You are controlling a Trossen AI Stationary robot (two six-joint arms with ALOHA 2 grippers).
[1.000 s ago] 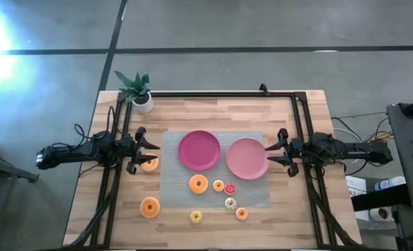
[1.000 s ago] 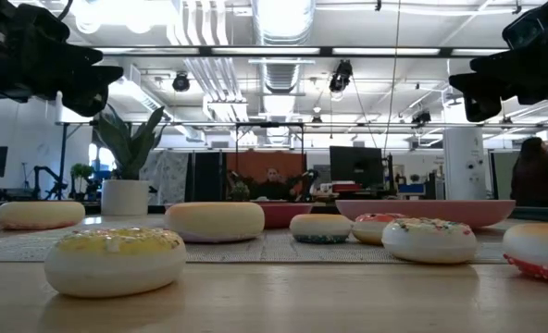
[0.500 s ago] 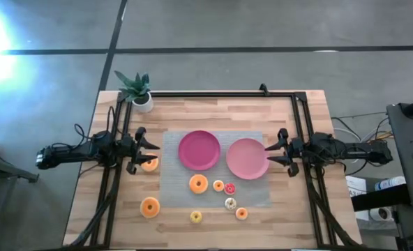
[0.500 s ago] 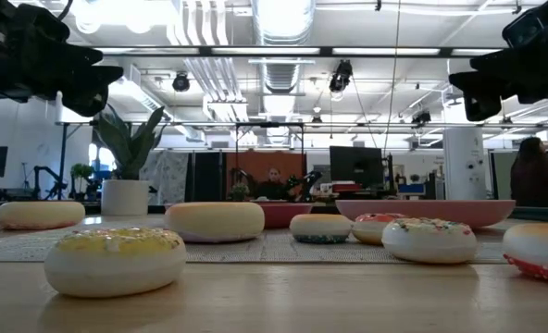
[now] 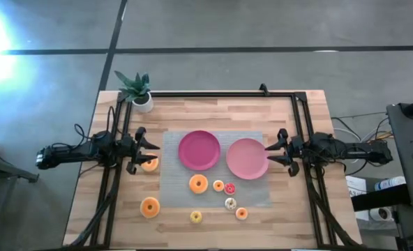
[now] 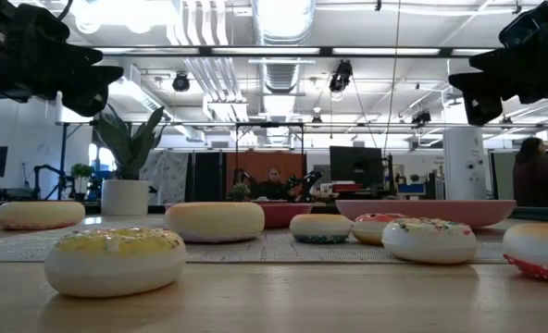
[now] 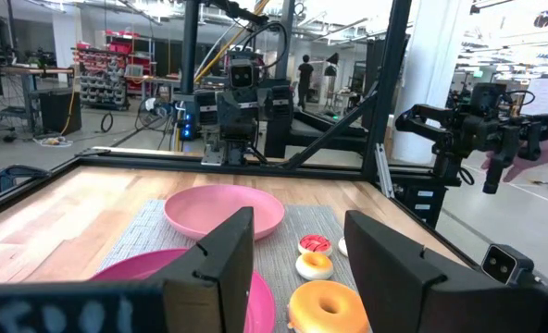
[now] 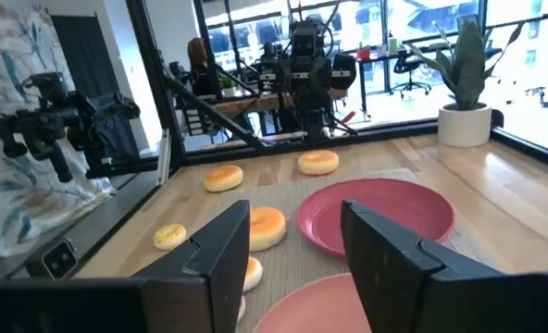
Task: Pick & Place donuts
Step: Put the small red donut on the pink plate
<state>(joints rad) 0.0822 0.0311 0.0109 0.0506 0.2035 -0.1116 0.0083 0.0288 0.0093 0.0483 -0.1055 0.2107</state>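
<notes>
Several small toy donuts lie flat on the table. A large orange donut [image 5: 198,184], a small orange one [image 5: 218,186], a red one [image 5: 229,187] and a cream one [image 5: 230,203] rest on the grey mat [image 5: 171,183]. A yellow donut [image 5: 196,217] and three orange donuts [image 5: 150,207] [image 5: 149,164] sit on bare wood. My left gripper [image 5: 151,148] hovers open at the mat's left edge, just beyond the donut by it. My right gripper [image 5: 269,154] hovers open at the right rim of the light pink plate [image 5: 248,158].
A darker pink plate [image 5: 199,150] sits on the mat left of the light one. A potted plant [image 5: 138,90] stands at the far left corner. A black frame [image 5: 220,93] runs along the table's far and side edges. People show in the room behind.
</notes>
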